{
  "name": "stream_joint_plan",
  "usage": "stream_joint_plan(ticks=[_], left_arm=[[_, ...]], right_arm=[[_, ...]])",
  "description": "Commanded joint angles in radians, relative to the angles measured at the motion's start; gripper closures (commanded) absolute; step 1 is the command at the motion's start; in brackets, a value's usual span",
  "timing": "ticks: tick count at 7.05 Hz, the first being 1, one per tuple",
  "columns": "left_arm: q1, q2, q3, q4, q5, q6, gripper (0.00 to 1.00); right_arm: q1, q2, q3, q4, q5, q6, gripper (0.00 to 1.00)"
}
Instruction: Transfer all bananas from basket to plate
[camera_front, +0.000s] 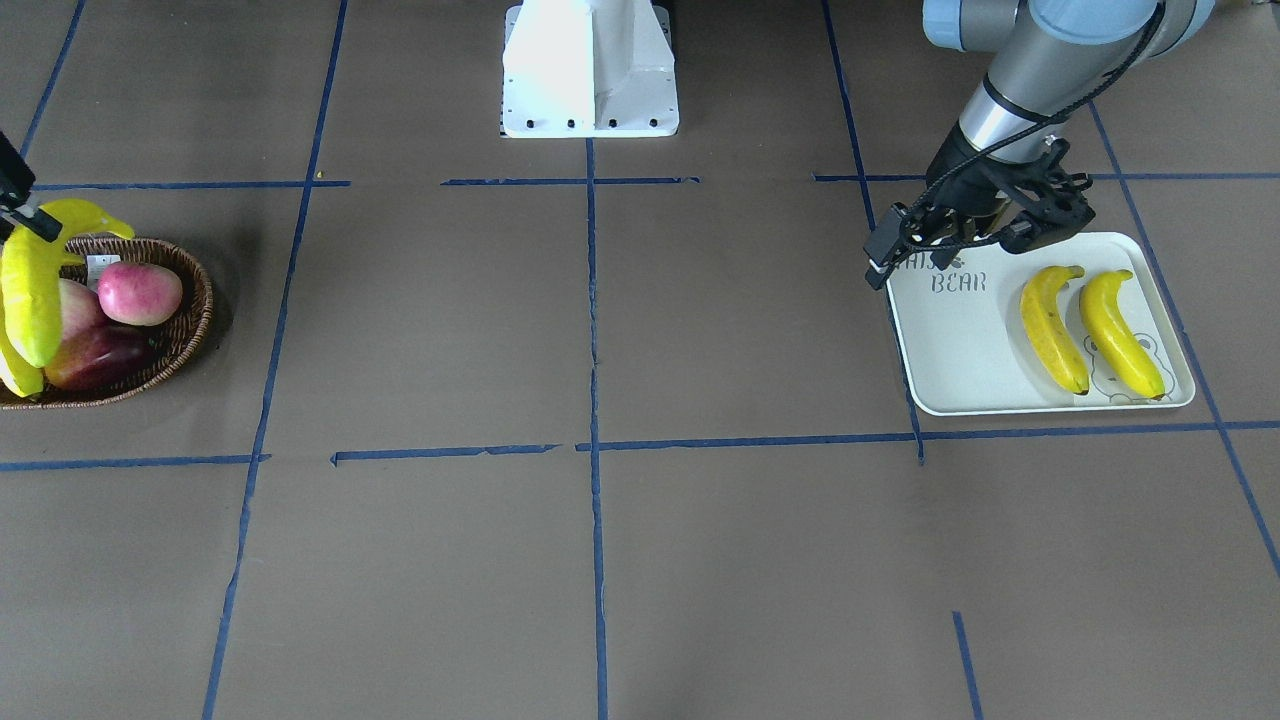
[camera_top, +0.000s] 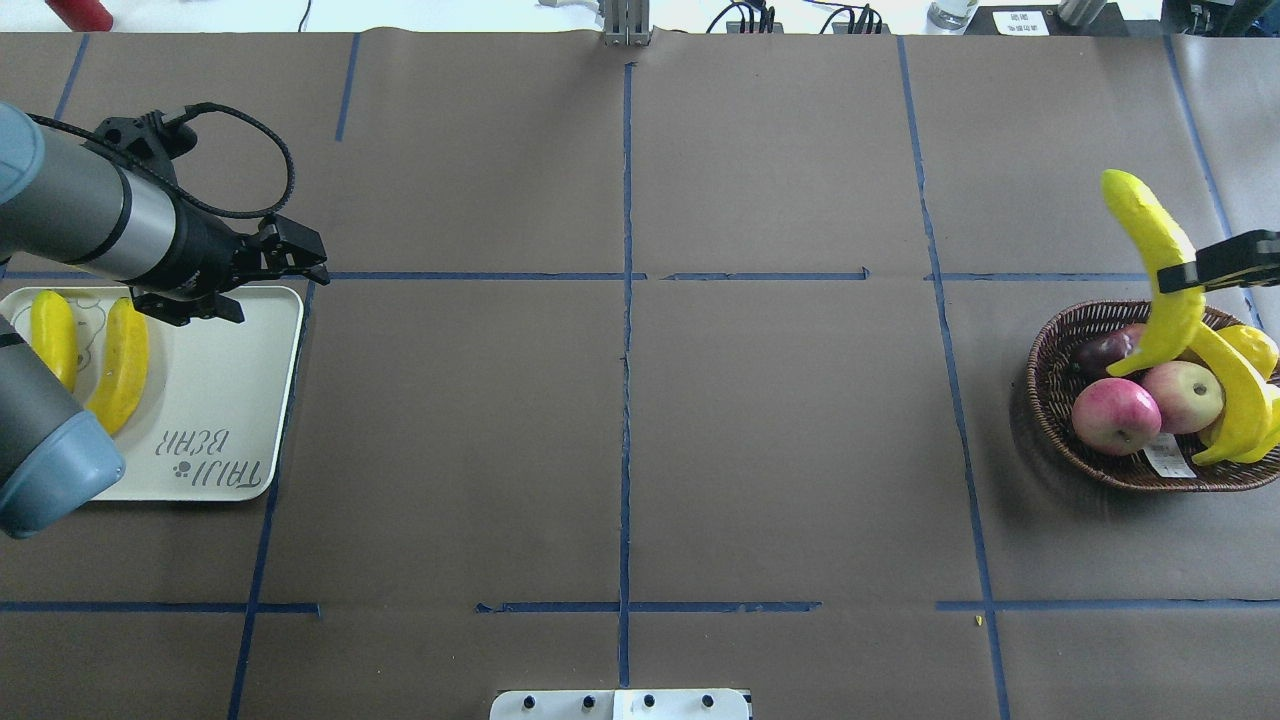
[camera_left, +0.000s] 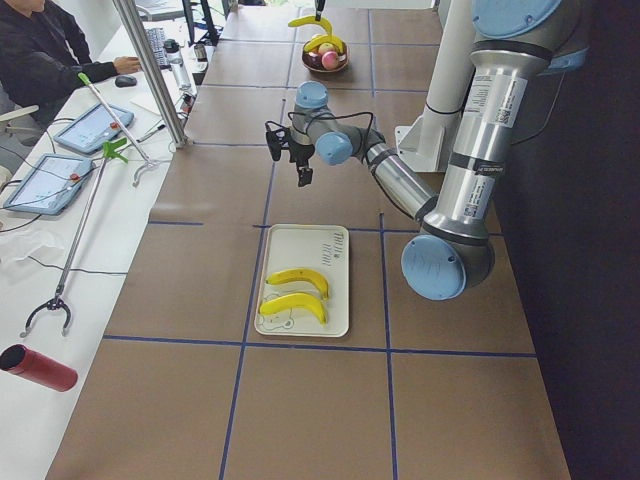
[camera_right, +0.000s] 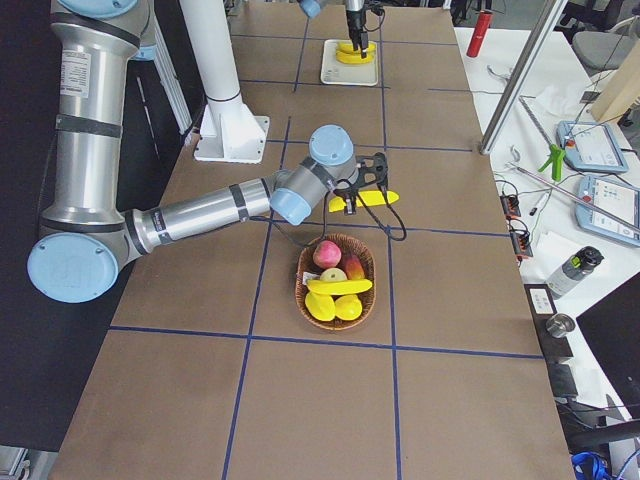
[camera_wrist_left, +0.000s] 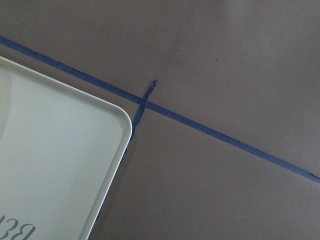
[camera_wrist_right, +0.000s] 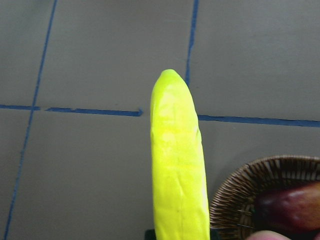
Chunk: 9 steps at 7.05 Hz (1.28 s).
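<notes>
- Where the desk (camera_top: 620, 450) lies nearest the robot, a white mounting base (camera_top: 620, 705) is seen at its edge.
- Further out, on the robot's left, the plate (camera_top: 230, 350) is laid flat, with its "TAIJI BEAR" print turned toward the robot.
- Two bananas are laid side by side on the plate's outer half, not touching: a duller banana (camera_top: 120, 365) toward the desk's middle and a brighter banana (camera_top: 52, 335) outside it.
- Level with the plate, on the robot's right, the basket (camera_top: 1050, 400) is set, with a white tag (camera_top: 1165, 455) at its near rim.
- Within the basket a red apple (camera_top: 1115, 415) and a paler apple (camera_top: 1185, 395) are packed together, and a dark mango (camera_top: 1105, 352) is lodged behind them.
- A curved banana (camera_top: 1240, 400) is laid along the basket's outer side. More yellow fruit is glimpsed past it, of a kind that cannot be told.
- Over the plate's far inner corner, beside a crossing of blue tape (camera_wrist_left: 142, 102), the left hand (camera_top: 318, 262) is poised with its fingers spread.
- Farthest out, the right hand (camera_top: 1180, 276) is pinched about the middle of a held banana (camera_top: 1150, 235).
- That banana is kept aloft over the basket's far rim, its upper end pointed away from the robot and its lower end hung above the fruit.
</notes>
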Motion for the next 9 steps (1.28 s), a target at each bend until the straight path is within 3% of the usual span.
stream_joint_plan(ticks=[1,3,4,5,6,9], left_arm=[[0.029,-0.101,0.022,-0.048,-0.003,-0.072,0.01],[0.071,-0.140,0.071,-0.382,-0.003,-0.274,0.01],[0.089,-0.144,0.085,-0.512,-0.003,-0.343,0.01],[0.100,-0.187,0.090,-0.522,-0.003,-0.362,0.01],[0.117,-0.218,0.099,-0.524,-0.003,-0.387,0.01],[0.155,-0.299,0.154,-0.525,-0.003,-0.383,0.01]], right_arm=[[-0.186,0.215,0.000,0.013,-0.104,0.350,0.99],[-0.410,0.341,0.006,0.121,-0.377,0.655,0.99],[-0.515,0.350,0.020,0.161,-0.515,0.696,0.99],[-0.607,0.386,0.017,0.165,-0.582,0.683,0.99],[-0.668,0.429,0.013,0.162,-0.640,0.675,0.99],[-0.698,0.432,0.014,0.162,-0.631,0.522,0.99]])
